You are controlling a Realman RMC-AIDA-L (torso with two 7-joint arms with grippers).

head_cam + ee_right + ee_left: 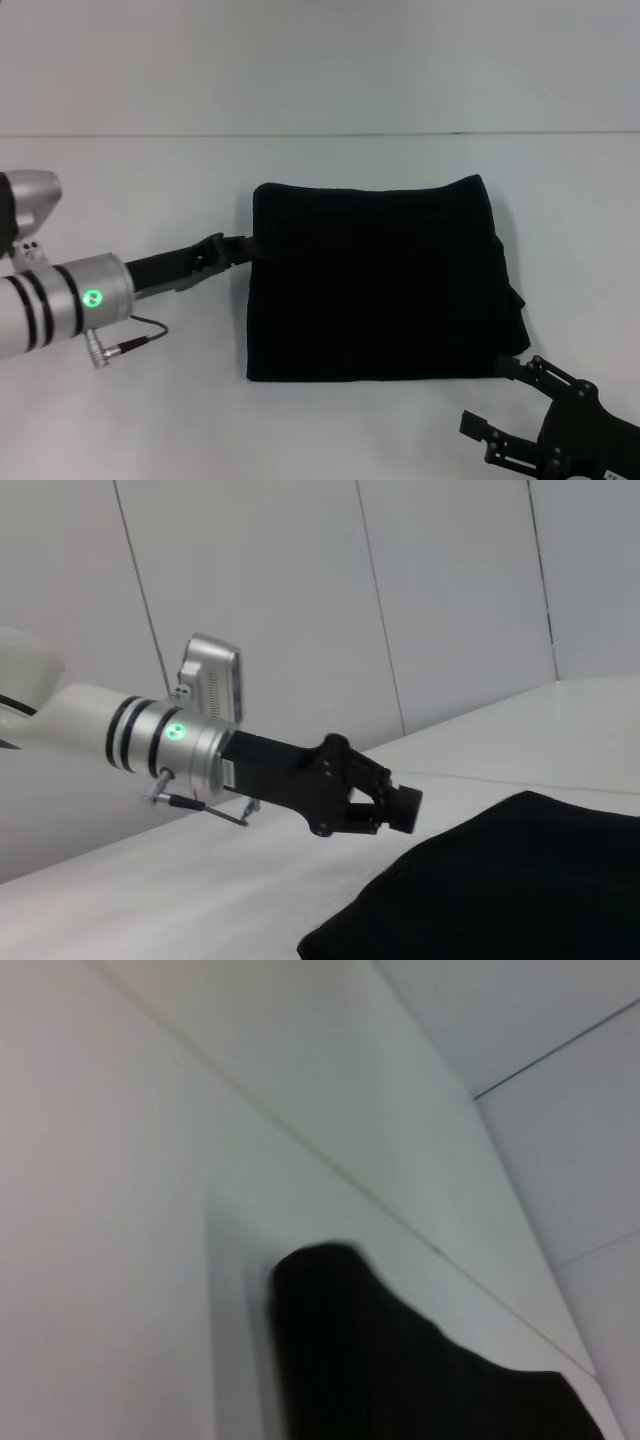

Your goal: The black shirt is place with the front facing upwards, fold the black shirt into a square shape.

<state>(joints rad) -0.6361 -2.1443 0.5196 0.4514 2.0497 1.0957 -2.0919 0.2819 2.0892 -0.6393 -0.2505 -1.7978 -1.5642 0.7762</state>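
Observation:
The black shirt (380,285) lies folded into a rough square in the middle of the white table (150,420), with no lettering showing. It also appears in the left wrist view (400,1380) and the right wrist view (500,880). My left gripper (243,247) sits at the shirt's left edge near the far corner, fingers shut, and in the right wrist view the left gripper (405,808) hangs just above the table, apart from the cloth. My right gripper (497,396) is open beside the shirt's near right corner, holding nothing.
A pale wall (320,60) stands behind the table's far edge. A thin cable (140,335) hangs from my left wrist over the table, left of the shirt.

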